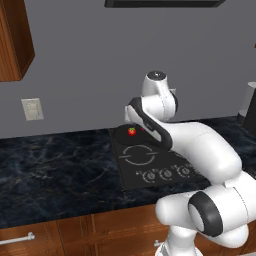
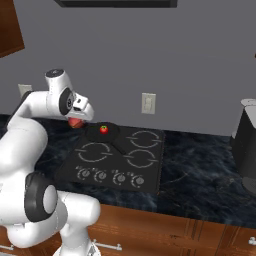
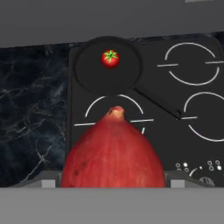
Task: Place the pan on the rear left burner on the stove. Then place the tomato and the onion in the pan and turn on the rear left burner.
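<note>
The black pan (image 3: 87,72) sits at the stove's (image 3: 175,131) rear left, covering the rear left burner. Its handle (image 3: 157,103) points toward the stove's middle. The red tomato (image 3: 110,58) with a green stem spot lies inside the pan. Both base views show the same tomato (image 1: 131,131) (image 2: 103,129) in the pan (image 1: 121,136) (image 2: 111,133). My gripper (image 2: 76,119) hangs in the air left of the pan and holds the pinkish-red onion (image 2: 75,123). In the hand view the onion (image 3: 113,153) looms large, above the front left burner ring (image 3: 94,107), between the fingertips.
A row of round knobs (image 2: 100,175) lines the stove's front edge. Black marble counter (image 1: 55,170) spreads on both sides. A dark appliance (image 2: 247,150) stands at the far right. Wall outlets (image 1: 32,109) (image 2: 148,103) sit on the grey wall, and a wooden cabinet (image 1: 12,40) hangs upper left.
</note>
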